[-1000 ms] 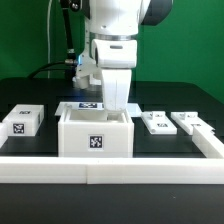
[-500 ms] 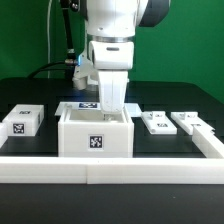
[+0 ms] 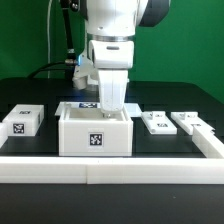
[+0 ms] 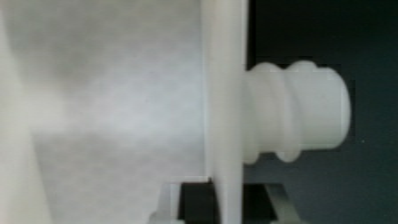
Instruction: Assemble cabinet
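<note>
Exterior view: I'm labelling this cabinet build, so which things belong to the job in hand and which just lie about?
In the job: cabinet; hand, at its open top; small tagged block, exterior view's left; two small white pieces, exterior view's right.
Lying about: long white rail, in front.

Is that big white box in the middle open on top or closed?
Open on top: the cabinet lies on its back, and its walls ring a hollow that shows from above.

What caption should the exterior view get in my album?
Robot arm reaching down into the open white cabinet.
</note>
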`<state>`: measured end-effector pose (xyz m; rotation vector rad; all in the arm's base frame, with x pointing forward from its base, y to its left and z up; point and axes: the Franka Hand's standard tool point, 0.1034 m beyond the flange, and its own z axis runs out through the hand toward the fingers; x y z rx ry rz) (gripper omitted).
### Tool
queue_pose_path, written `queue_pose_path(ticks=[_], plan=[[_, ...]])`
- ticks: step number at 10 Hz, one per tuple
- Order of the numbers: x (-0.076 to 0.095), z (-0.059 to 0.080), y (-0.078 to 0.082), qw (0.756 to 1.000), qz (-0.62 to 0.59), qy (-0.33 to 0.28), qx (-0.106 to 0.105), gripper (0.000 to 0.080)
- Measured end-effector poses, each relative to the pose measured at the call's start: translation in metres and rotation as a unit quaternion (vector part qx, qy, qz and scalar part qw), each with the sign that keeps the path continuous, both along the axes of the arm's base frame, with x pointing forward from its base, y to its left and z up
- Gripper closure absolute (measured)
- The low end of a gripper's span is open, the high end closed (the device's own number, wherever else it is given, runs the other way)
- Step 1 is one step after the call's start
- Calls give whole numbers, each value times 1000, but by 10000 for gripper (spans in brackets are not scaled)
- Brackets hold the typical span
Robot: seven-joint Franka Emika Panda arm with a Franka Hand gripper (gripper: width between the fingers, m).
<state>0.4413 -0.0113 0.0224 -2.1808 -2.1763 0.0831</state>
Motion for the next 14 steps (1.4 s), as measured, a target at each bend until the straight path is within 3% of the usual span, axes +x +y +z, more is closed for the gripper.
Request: queue_pose_path(ticks=[4, 6, 11, 14], plan=[[1, 0, 0, 1000, 0, -1, 0, 759], [15, 3, 7, 1000, 13, -10, 3, 759], [46, 0, 70, 999, -11, -23, 20, 759], [46, 0, 71, 999, -12, -23, 20, 759]])
